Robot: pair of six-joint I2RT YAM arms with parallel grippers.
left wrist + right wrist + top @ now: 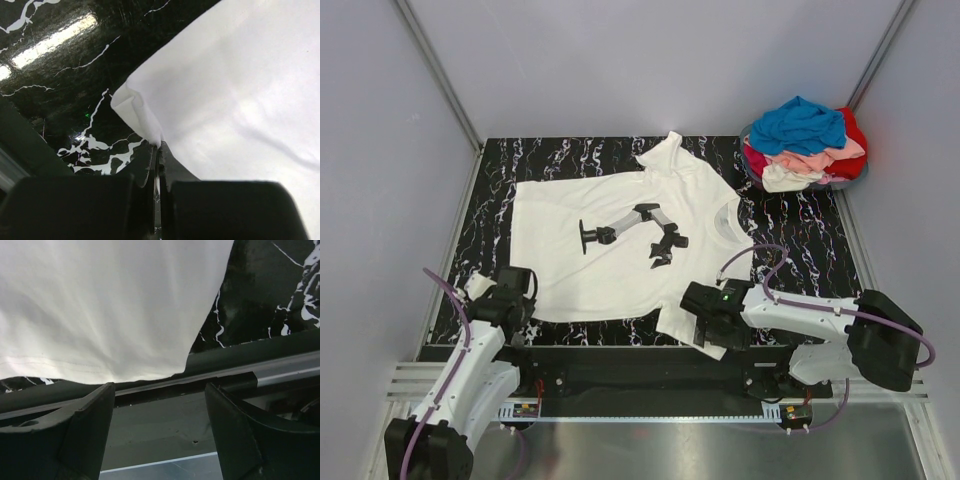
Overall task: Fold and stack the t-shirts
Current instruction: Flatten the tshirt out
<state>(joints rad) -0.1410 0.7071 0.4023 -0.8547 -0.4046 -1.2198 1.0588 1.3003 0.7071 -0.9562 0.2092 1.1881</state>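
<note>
The left gripper is pinched tight on the near-left hem corner of the white t-shirt, which lies flat on the marbled table. Its chest print looks like a robot arm. The right gripper has its fingers apart at the near sleeve. The other t-shirts are heaped far right.

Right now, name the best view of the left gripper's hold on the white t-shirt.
Left wrist: the shut left gripper pinches the white t-shirt corner close up. Top external hides the pinch under the gripper; right wrist shows another edge only.
</note>
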